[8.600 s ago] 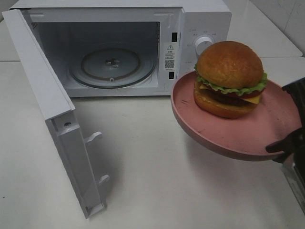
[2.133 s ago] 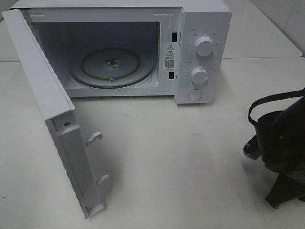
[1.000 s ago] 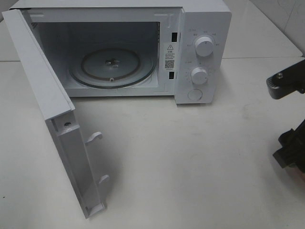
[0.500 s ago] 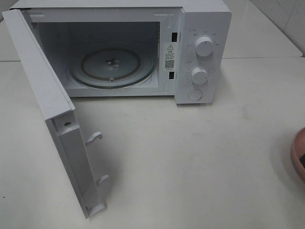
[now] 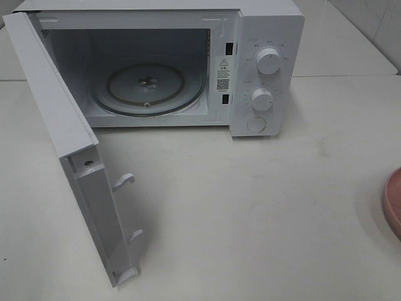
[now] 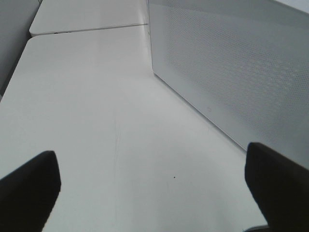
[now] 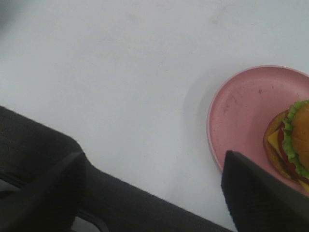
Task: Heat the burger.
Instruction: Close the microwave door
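The burger (image 7: pixel 292 145), with an orange-brown bun, green lettuce and yellow cheese, sits on a round pink plate (image 7: pixel 241 113) on the white table. It shows only in the right wrist view. In the exterior view just the plate's rim (image 5: pixel 393 202) shows at the right edge. My right gripper (image 7: pixel 150 189) is open and empty, above and beside the plate, touching nothing. My left gripper (image 6: pixel 152 193) is open and empty over bare table beside the microwave's outer wall (image 6: pixel 241 67). Neither gripper shows in the exterior view.
The white microwave (image 5: pixel 266 37) stands at the back of the table. Its door (image 5: pixel 69 150) is swung wide open toward the front left. The glass turntable (image 5: pixel 148 86) inside is bare. Two knobs (image 5: pixel 268 61) are on its right panel.
Earlier my right gripper held the plate with the burger up near the microwave. Now the plate lies at the table's right edge, released. The right arm has left the exterior view.
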